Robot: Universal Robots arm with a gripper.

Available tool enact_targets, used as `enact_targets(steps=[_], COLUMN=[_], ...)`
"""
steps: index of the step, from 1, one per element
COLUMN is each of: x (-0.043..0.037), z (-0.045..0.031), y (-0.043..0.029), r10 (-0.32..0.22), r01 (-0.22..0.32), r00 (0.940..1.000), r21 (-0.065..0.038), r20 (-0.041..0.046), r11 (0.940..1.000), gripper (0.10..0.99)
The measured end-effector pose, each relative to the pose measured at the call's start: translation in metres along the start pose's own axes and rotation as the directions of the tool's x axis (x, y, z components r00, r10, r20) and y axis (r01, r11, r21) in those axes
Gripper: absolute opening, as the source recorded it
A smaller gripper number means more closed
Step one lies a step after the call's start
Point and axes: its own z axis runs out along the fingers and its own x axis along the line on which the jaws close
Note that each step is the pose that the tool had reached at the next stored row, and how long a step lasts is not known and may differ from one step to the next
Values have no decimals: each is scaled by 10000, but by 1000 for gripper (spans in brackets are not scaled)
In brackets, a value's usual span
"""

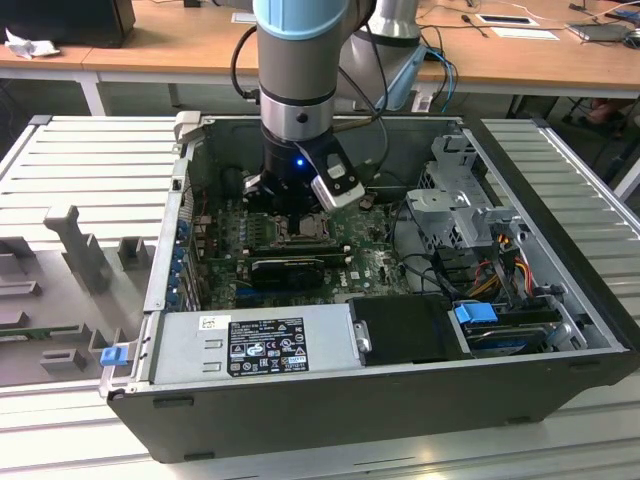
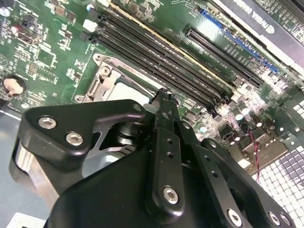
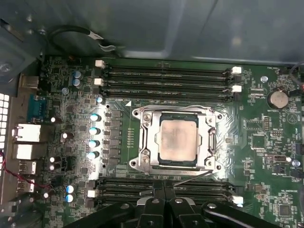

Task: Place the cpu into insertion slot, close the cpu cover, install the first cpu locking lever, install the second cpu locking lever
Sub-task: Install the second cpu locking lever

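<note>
The cpu (image 3: 178,139), a pale square chip, lies in the insertion slot (image 3: 137,164) on the green motherboard. The silvery cpu cover (image 3: 151,137) lies flat around it as a frame. One thin wire lever (image 3: 192,177) runs at a slant along the socket edge nearest my fingertips. Another lever (image 3: 212,142) lies along an adjacent side. My gripper (image 3: 164,192) is shut with nothing between its fingers, just off the socket beside the slanted lever. In the second wrist view the gripper (image 2: 164,99) hangs over the socket's edge (image 2: 102,78). In the exterior view the gripper (image 1: 298,205) is low inside the computer case, over the socket (image 1: 305,228).
Black memory slots (image 3: 166,78) flank the socket on two sides. A long black card (image 1: 290,268) sits in front of the socket. The power supply (image 1: 250,340), drive cage (image 1: 465,205) and case walls (image 1: 160,260) close in the board. Cables (image 1: 500,265) lie at the exterior view's right.
</note>
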Motion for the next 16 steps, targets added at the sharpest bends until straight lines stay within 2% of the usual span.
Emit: enact_targets(steps=[16], x=[2], z=[49], y=[-6], r10=[-1], r01=[1], r00=[10000], r21=[-24], r20=[0], r11=[10000], gripper=[106])
